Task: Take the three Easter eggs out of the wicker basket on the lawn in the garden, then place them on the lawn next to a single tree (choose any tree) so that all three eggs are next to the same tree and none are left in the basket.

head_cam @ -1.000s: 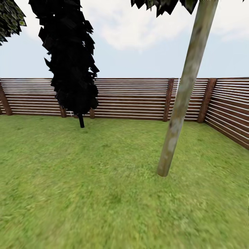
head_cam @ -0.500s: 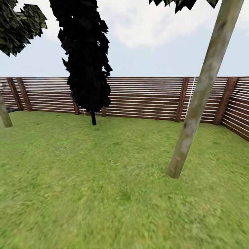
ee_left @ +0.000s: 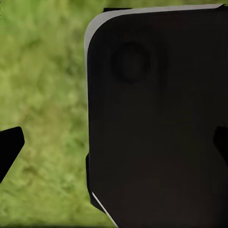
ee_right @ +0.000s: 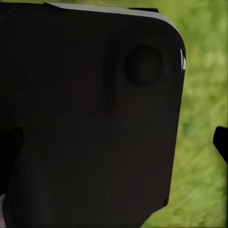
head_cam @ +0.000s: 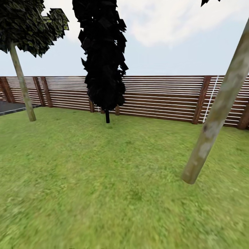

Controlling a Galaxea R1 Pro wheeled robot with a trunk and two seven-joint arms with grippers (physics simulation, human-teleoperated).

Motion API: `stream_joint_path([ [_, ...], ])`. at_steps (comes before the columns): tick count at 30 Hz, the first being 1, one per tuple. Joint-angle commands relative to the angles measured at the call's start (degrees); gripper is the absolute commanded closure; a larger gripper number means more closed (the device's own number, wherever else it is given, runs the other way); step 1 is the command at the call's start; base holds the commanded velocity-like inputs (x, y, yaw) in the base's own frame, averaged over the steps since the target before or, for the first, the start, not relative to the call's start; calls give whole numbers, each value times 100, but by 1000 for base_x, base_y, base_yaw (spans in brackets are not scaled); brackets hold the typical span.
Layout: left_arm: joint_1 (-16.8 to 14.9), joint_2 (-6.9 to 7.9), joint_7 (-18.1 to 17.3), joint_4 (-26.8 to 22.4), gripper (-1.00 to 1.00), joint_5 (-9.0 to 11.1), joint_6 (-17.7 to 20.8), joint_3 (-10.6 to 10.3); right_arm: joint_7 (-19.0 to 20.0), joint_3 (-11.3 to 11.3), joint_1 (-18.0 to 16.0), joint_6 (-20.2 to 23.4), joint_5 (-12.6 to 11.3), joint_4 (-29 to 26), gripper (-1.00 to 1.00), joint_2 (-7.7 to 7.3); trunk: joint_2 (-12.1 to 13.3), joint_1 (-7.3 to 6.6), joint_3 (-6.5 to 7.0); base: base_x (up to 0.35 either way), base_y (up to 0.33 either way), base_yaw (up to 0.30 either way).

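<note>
At the far left edge of the lawn (head_cam: 103, 180), a strip of dark paving (head_cam: 10, 107) meets the grass in front of the wooden fence (head_cam: 159, 98). Just beside it stands a tree (head_cam: 22, 83) with a thin pale trunk and a leafy green crown. Further right, close to the fence, rises a dark cone-shaped tree (head_cam: 102, 55) on a thin black stem. The brown slatted fence runs across the whole back of the garden under a cloudy sky. At the right, well forward of the fence, a second tree's trunk (head_cam: 216, 117), thick, mottled grey-brown and leaning, meets the grass; only a scrap of its crown shows at the top edge.

In the left wrist view a dark rounded panel (ee_left: 156, 118) of the robot covers most of the picture, with grass beyond and dark fingertips (ee_left: 9, 147) at the sides; I cannot tell whether the left hand is open or closed. The right wrist view is alike: a dark panel (ee_right: 90, 118), grass, one fingertip (ee_right: 221, 142) at the edge, and the right hand's state cannot be told.
</note>
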Motion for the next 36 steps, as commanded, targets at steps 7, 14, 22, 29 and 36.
stream_joint_path([
  [7, -1, 0, 0, -1, -100, -2, -13, 5, -2, 11, 1, -15, 12, -2, -100, 4, -2, 0, -27, 0, 0, 279],
  [14, -1, 0, 2, -1, -100, -3, -13, 5, -2, 116, 1, -18, 26, 4, -100, 7, -2, 0, -48, 0, 0, 279],
  [22, -1, 0, 2, -1, -100, -3, -13, 5, -2, 335, 1, -20, 30, 4, -100, 1, -2, 0, -72, 0, 0, 279],
  [29, -1, 0, 1, -1, -100, -3, -13, 5, -2, 355, 1, -20, 24, -1, -100, -1, -2, 0, -94, 0, 0, 279],
  [36, -1, 0, 1, -1, -100, -3, -13, 5, -2, 352, 1, -20, 16, -1, -100, -2, -2, 0, -115, 0, 0, 279],
])
